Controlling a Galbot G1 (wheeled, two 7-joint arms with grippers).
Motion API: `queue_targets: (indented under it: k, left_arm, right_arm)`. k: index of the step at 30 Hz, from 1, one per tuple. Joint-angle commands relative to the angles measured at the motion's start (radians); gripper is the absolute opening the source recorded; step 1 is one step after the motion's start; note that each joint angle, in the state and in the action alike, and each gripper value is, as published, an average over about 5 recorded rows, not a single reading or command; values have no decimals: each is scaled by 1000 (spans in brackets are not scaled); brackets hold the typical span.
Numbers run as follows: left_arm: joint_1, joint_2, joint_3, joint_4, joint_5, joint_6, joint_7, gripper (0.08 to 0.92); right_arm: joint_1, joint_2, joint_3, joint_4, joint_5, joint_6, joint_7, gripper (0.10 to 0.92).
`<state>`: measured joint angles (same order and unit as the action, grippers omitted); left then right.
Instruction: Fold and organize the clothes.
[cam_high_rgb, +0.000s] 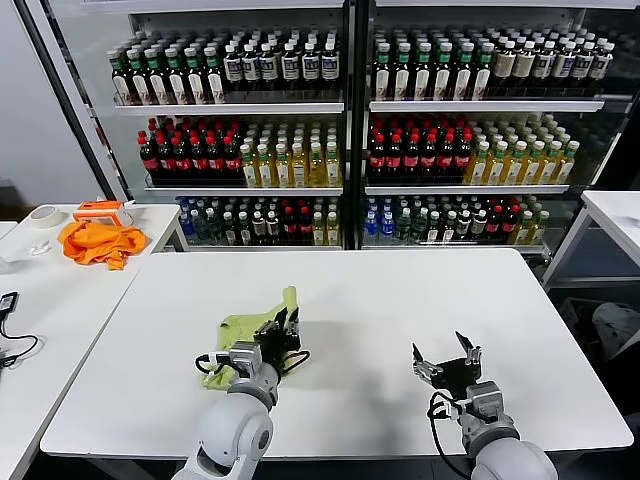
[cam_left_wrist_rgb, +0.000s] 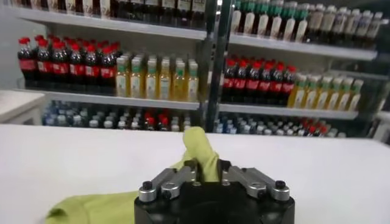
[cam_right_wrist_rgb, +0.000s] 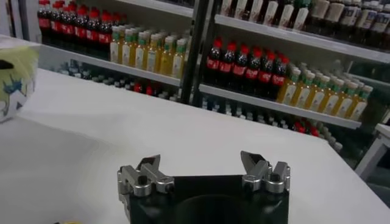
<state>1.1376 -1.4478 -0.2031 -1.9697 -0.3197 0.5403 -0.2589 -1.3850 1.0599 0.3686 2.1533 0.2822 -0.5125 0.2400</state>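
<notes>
The clothes, a lime-green T-shirt (cam_high_rgb: 243, 332), lie bunched on the white table (cam_high_rgb: 400, 300) in front of me, left of centre. My left gripper (cam_high_rgb: 286, 326) sits at the shirt's right edge. In the left wrist view a fold of the T-shirt (cam_left_wrist_rgb: 198, 143) stands up between the narrowly set fingers of that gripper (cam_left_wrist_rgb: 206, 165). My right gripper (cam_high_rgb: 446, 356) hovers low over bare table near the front right. In the right wrist view it (cam_right_wrist_rgb: 204, 162) is wide open with nothing between its fingers.
An orange cloth (cam_high_rgb: 98, 242) and a tape roll (cam_high_rgb: 45, 215) lie on the side table at the far left. Glass-fronted drink shelves (cam_high_rgb: 340, 130) stand behind the table. Another white table (cam_high_rgb: 615, 215) begins at the right.
</notes>
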Motion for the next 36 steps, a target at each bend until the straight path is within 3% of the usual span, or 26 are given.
queue_targets:
  k: [1,11,18,27,36]
  left_arm:
    - [0,70,-71,-52,-99,-156,126,318]
    - [98,226,-351,-79,67,-302,231,612]
    - [168,249,-398,-78,120,-337,244,798]
    - [164,205,-378,-49,130,-336,243,823]
    - [163,195,-364,-50,107,-311,241,822]
  right_arm:
    - [32,6,-18,-15,34,-4,-2,823]
    - [179,64,-208,-57,284,-64,19,823]
    - [305,108,-388,-123,423,-68,95,823]
    - [434,153,-452,-311,532,-69,200,823]
    - [451,186,-484,-341,516,-69,234,823]
